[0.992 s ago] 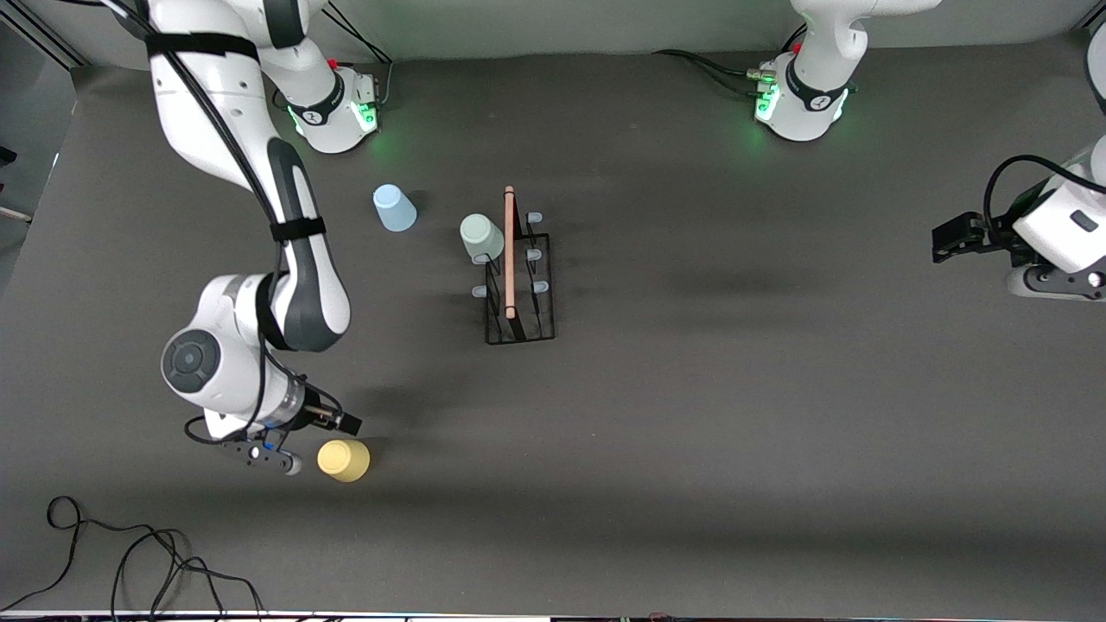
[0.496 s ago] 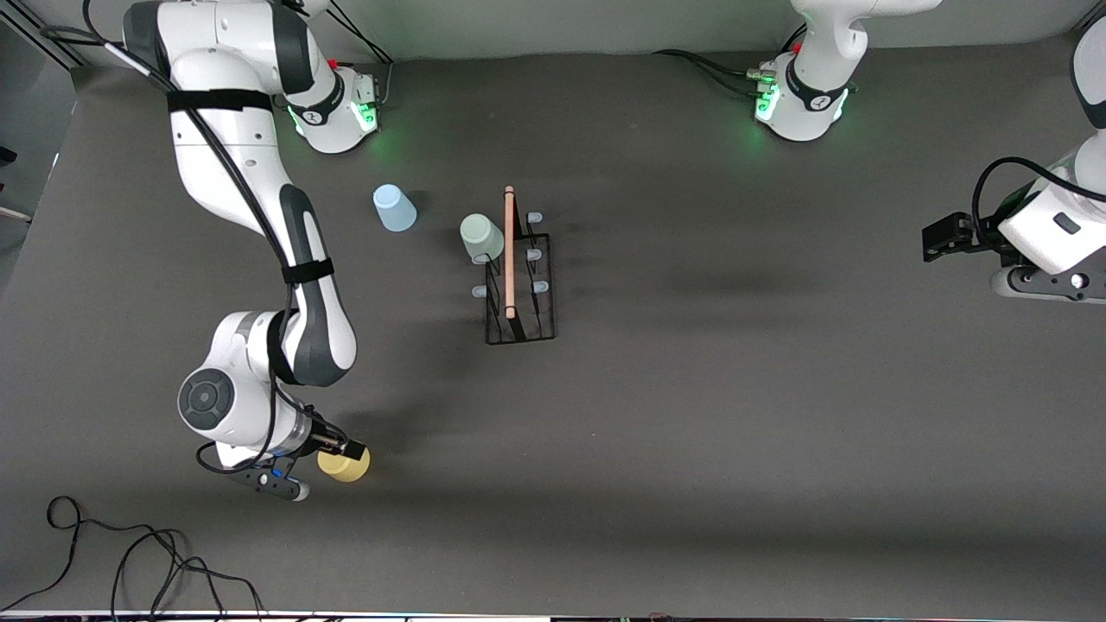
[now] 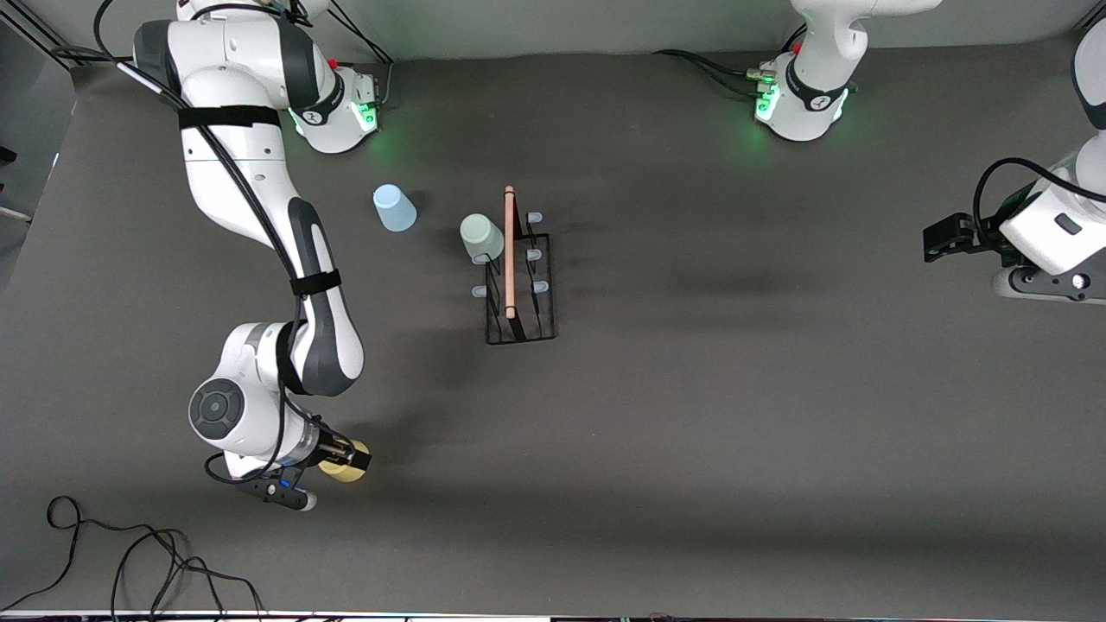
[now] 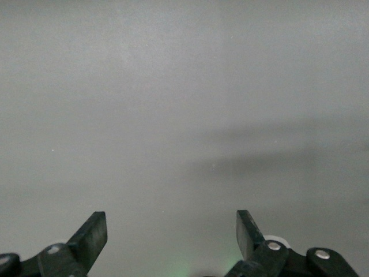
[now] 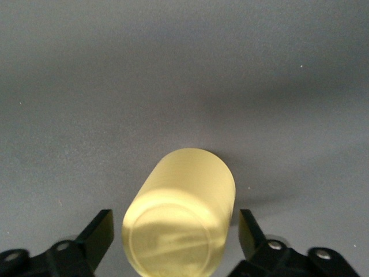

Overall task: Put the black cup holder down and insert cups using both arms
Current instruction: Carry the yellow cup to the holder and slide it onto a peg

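Note:
The black cup holder (image 3: 519,289) stands mid-table, its wooden rod handle on top. The pale green cup (image 3: 480,238) sits upturned on a peg of the rack, on the side toward the right arm's end. The light blue cup (image 3: 393,208) stands upturned on the table, nearer the right arm's base. The yellow cup (image 3: 346,466) stands upturned near the front camera, also in the right wrist view (image 5: 180,216). My right gripper (image 3: 344,455) is open with its fingers on either side of the yellow cup, gaps showing. My left gripper (image 3: 937,239) is open and empty at the left arm's end of the table, waiting.
Black cables (image 3: 130,553) lie coiled at the table's front corner near the right arm's end. The two arm bases (image 3: 337,112) glow green along the table's edge farthest from the front camera. The table is a dark grey mat (image 3: 734,432).
My right gripper has come down over the yellow cup, from beside it to straddling it. The left arm shifted only slightly.

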Controlling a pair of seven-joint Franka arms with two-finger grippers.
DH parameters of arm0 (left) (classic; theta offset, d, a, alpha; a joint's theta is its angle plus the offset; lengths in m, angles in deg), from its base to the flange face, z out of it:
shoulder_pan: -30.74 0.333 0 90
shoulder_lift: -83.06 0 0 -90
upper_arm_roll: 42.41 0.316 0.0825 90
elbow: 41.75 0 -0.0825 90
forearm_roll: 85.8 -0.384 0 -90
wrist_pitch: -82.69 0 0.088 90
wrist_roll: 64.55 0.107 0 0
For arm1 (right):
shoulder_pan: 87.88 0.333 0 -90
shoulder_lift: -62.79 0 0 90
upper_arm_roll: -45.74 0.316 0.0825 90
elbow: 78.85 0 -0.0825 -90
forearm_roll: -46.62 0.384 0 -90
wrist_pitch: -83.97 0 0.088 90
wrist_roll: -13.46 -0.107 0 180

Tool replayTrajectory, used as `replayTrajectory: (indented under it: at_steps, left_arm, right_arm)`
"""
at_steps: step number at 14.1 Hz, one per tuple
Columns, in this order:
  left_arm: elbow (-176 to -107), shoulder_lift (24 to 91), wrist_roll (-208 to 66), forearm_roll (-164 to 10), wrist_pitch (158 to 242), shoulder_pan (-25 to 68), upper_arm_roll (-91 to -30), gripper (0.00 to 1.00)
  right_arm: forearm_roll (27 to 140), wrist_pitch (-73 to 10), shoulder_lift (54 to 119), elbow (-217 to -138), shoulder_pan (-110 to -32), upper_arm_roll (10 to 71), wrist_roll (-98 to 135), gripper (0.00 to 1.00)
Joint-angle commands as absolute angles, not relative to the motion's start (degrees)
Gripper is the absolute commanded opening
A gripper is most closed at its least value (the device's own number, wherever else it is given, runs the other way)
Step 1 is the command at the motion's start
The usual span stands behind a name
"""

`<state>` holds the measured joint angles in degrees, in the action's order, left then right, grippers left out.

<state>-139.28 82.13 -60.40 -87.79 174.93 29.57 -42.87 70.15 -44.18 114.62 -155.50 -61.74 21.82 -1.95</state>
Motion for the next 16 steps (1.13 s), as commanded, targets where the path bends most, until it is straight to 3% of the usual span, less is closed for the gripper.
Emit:
replayTrajectory:
  at_steps: [1, 4, 7, 13, 16]
  left_arm:
    - [-140.02, 82.62, -60.86, -88.61, 176.38, 29.25, -42.68, 1.00]
    - [-139.84, 82.71, -60.25, -88.61, 176.03, 29.60, -42.68, 1.00]
    - [-139.84, 82.88, -60.15, -88.62, 175.68, 29.42, -42.68, 1.00]
    - [-139.84, 83.06, -60.24, -88.70, 175.42, 29.60, -42.59, 1.00]
    - [-139.84, 83.06, -60.42, -88.70, 175.59, 29.51, -42.59, 1.00]
  right_arm:
    - [71.50, -44.00, 115.01, -153.30, -62.48, 22.01, -0.34, 0.00]
    - [71.23, -41.90, 112.37, -153.73, -61.61, 21.92, -0.86, 0.00]
    - [71.23, -32.95, 107.29, -155.22, -57.66, 21.40, -5.15, 0.00]
    - [71.14, -28.88, 87.79, -174.18, -45.89, 21.13, -19.12, 0.00]
    - [70.80, -29.32, 83.46, -178.52, -39.74, 21.04, -27.64, 0.00]
